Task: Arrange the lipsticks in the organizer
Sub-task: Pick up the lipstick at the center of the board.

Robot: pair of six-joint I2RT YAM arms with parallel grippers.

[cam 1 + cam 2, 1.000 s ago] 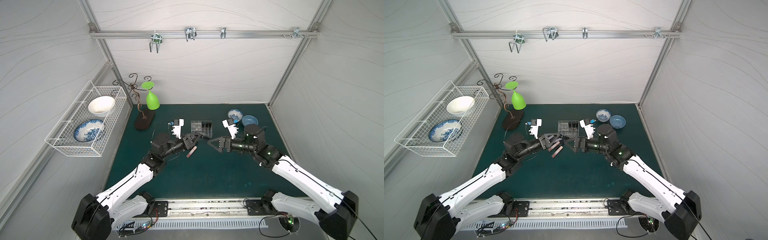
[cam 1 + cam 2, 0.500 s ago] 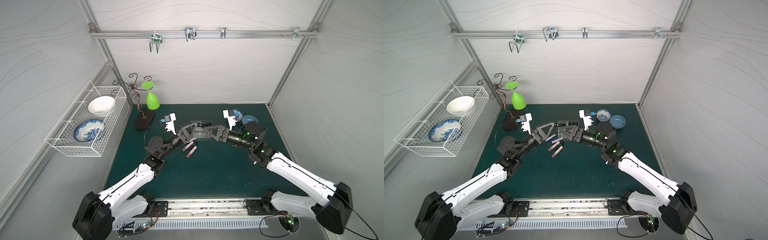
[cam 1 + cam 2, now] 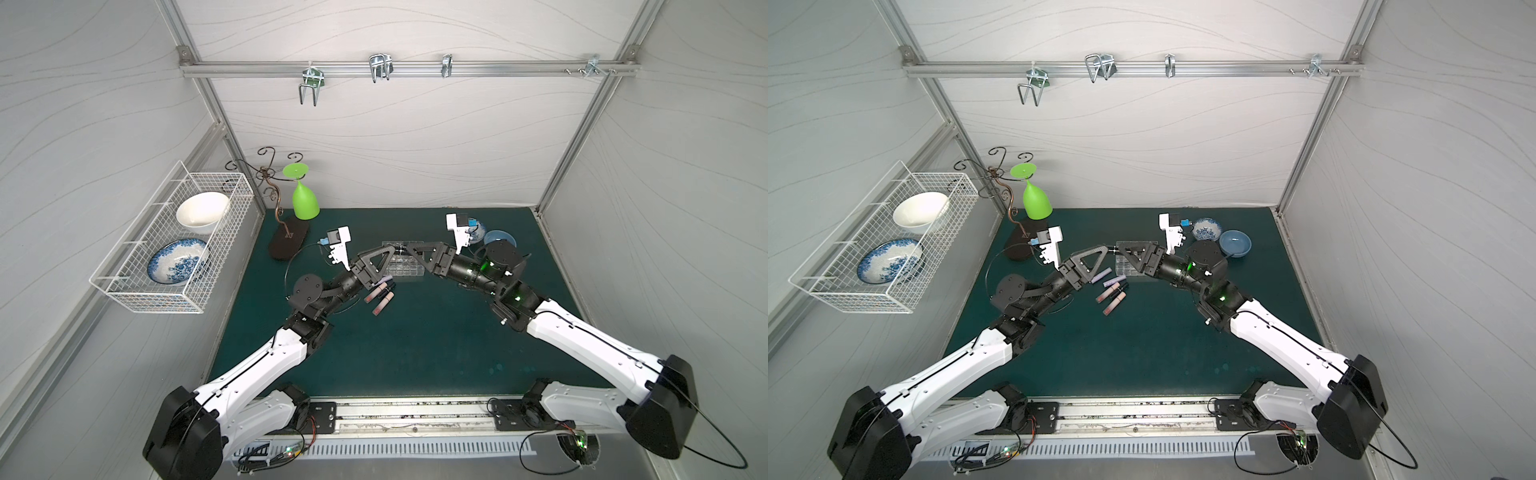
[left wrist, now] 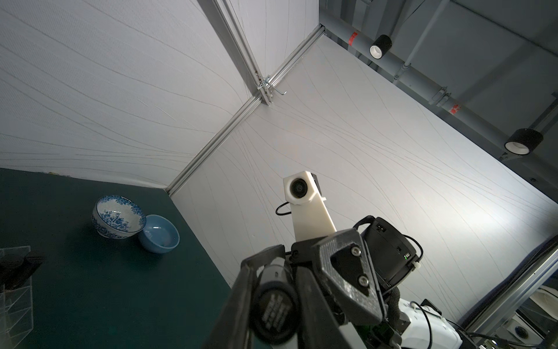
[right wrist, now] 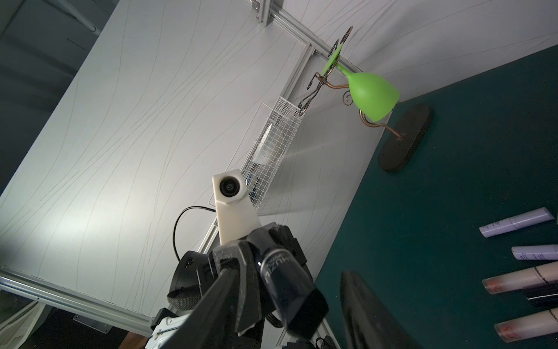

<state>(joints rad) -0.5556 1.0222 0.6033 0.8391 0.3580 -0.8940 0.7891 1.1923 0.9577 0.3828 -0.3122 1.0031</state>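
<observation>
In both top views the left gripper [image 3: 392, 249] is clamped on a black lipstick [image 3: 400, 250]. It meets the right gripper [image 3: 409, 248] tip to tip above the organizer [image 3: 405, 274]. A second ago both sat lower and apart.

Other lipsticks [image 3: 1112, 291] lie on the mat [image 3: 1142, 353] just in front of the organizer.

In the left wrist view, the tube [image 4: 273, 305] sits pinched between the left jaws.

In the right wrist view, the right jaws straddle it, parted, with both fingers [image 5: 365, 317] clear of it.

Robot lab cell: white panelled walls [image 3: 395, 145], aluminium frame [image 3: 407, 68], green mat [image 3: 415, 340], exposed ceiling pipes [image 4: 422, 72]
</observation>
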